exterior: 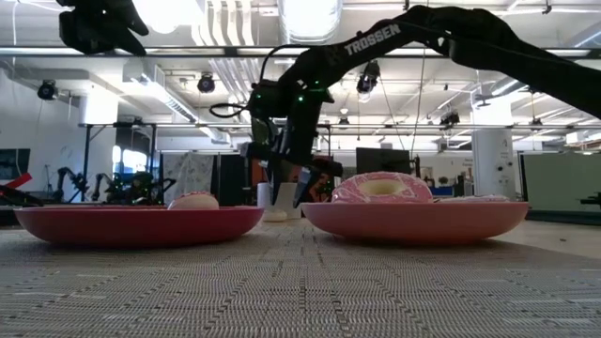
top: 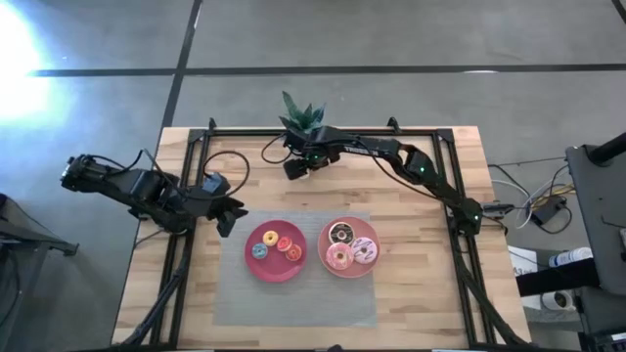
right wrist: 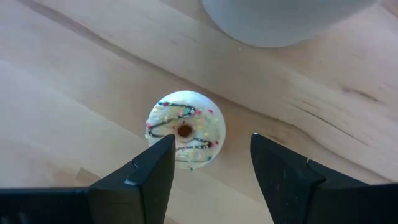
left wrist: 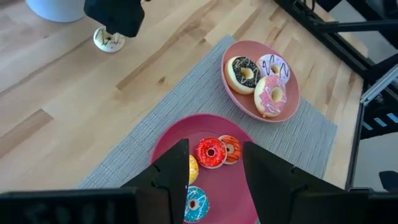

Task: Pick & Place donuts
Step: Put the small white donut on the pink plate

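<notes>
The cream tiny donut (right wrist: 185,129), with dark drizzle and sprinkles, lies flat on the bare wood near the table's far edge. My right gripper (right wrist: 211,142) hangs open just above it, one finger on each side, not touching. In the low view this gripper (exterior: 286,188) points down, with its tips off the table. The left gripper (left wrist: 216,149) is open and hovers high, just beyond the far-left edge of the left plate (left wrist: 171,134). That plate holds the red donut (left wrist: 211,152), the orange one (left wrist: 231,148), the blue one (left wrist: 196,204) and a yellow one half hidden by a finger. The chocolate (top: 341,233), lilac (top: 364,249) and pink (top: 339,257) donuts lie on the right plate (top: 349,272).
A white pot (right wrist: 280,18) with a green plant (top: 301,115) stands just beyond the cream donut. Both plates sit on a grey woven mat (top: 293,298). Black frame rails (top: 196,156) run along the table's left, far and right sides. Bare wood lies between the mat and the pot.
</notes>
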